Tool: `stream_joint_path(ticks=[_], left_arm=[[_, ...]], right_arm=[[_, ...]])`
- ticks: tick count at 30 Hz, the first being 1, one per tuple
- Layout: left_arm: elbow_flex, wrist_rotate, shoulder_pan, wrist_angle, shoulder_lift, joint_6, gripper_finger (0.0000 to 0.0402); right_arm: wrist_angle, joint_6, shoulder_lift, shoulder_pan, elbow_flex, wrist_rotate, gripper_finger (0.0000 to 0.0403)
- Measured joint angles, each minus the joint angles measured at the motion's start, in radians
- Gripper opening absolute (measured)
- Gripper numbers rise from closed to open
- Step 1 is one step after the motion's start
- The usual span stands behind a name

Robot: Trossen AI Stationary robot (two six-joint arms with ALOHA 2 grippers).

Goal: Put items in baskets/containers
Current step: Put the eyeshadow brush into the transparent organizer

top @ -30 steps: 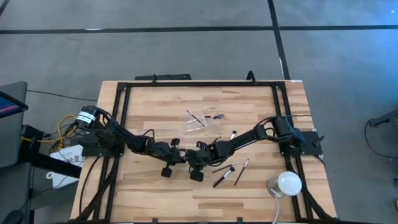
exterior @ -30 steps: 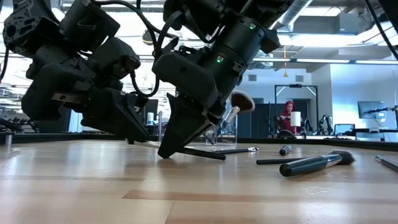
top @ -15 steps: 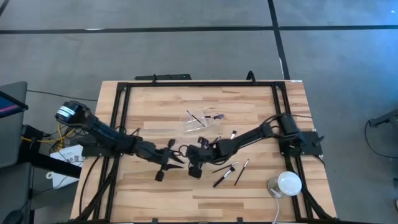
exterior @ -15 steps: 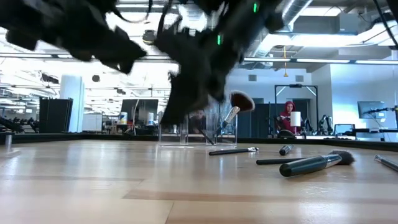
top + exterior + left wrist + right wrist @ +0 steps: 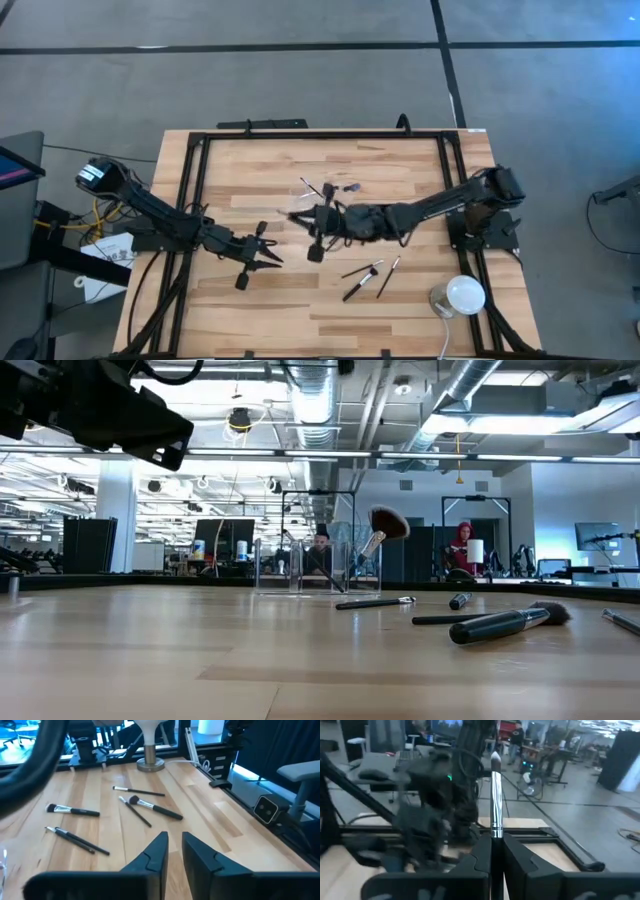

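My right gripper hovers beside the clear plastic container, shut on a slim makeup brush. The low view shows the container standing on the table with a fan brush sticking up out of it. Several more brushes lie flat on the table. My left gripper hangs over bare table near the left side, touching nothing, its fingers a narrow gap apart. My right gripper pinches the brush between its two fingers at the handle just below the silver ferrule. The bristle tip sticks out past the fingertips. The brush is lifted clear of the table; its other end is hidden behind the fingers.
A white dome-shaped lamp stands at the table's near right corner, seen too in the left wrist view. A black frame runs round the table. Bare wood lies between my left gripper and the near edge. A person sits far behind the table.
My right gripper has risen off the table with the brush and moved toward the far edge, up to the container. My left gripper has risen and shifted slightly to the left. Both have left the middle of the low view.
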Motion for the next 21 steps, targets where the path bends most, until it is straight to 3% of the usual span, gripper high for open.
stream_joint_path(ticks=[5, 10, 15, 21], left_arm=[[0.000, -0.001, -0.007, 0.000, 0.000, 0.000, 0.0046], [0.000, -0.002, -0.006, 0.000, 0.000, 0.000, 0.0044], [0.000, -0.002, -0.006, 0.000, 0.000, 0.000, 0.0044], [0.000, -0.002, -0.006, 0.000, 0.000, 0.000, 0.0044]], right_arm=[[0.262, 0.030, 0.088, -0.118, -0.137, 0.080, 0.0019], [0.496, 0.066, 0.229, -0.221, -0.168, 0.016, 0.0019], [0.533, 0.194, 0.310, -0.268, -0.168, -0.029, 0.0014], [0.518, 0.201, 0.348, -0.259, -0.165, -0.023, 0.0025]])
